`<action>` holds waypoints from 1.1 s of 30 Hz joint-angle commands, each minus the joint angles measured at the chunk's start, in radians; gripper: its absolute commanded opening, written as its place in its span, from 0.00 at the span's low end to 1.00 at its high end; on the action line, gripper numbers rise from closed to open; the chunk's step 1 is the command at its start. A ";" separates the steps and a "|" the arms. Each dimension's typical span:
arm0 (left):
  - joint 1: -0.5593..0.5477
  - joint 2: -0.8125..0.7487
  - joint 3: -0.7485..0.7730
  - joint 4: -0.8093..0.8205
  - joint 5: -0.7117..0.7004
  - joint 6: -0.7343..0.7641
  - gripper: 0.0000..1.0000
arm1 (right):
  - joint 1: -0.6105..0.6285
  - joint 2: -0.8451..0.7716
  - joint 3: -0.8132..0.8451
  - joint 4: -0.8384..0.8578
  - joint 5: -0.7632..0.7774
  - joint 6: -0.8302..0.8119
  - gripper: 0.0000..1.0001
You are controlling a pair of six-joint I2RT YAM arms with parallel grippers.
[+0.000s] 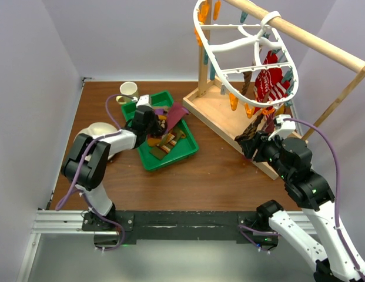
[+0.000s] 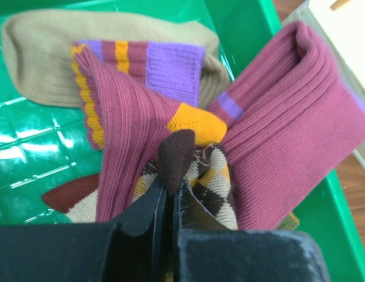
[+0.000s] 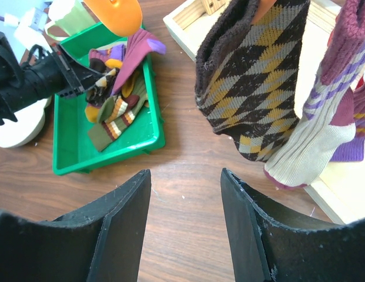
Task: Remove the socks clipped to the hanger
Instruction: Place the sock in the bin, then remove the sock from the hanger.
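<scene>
In the left wrist view the green tray [image 2: 29, 170] is cut off at the left and upper edges, and the argyle sock [image 2: 214, 176] pinched inside it by the left gripper [image 2: 170, 198] is largely covered by a maroon sock [image 2: 288, 135]. Right of the tray, the hanging socks [image 3: 253, 88] are cropped by the right wrist view's upper edge, and the hanger [image 1: 240, 42] by the overhead view's.
</scene>
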 commanded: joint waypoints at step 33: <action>-0.276 -0.394 0.070 -0.011 0.116 0.099 0.82 | -0.002 -0.161 0.179 -0.220 0.363 0.102 0.78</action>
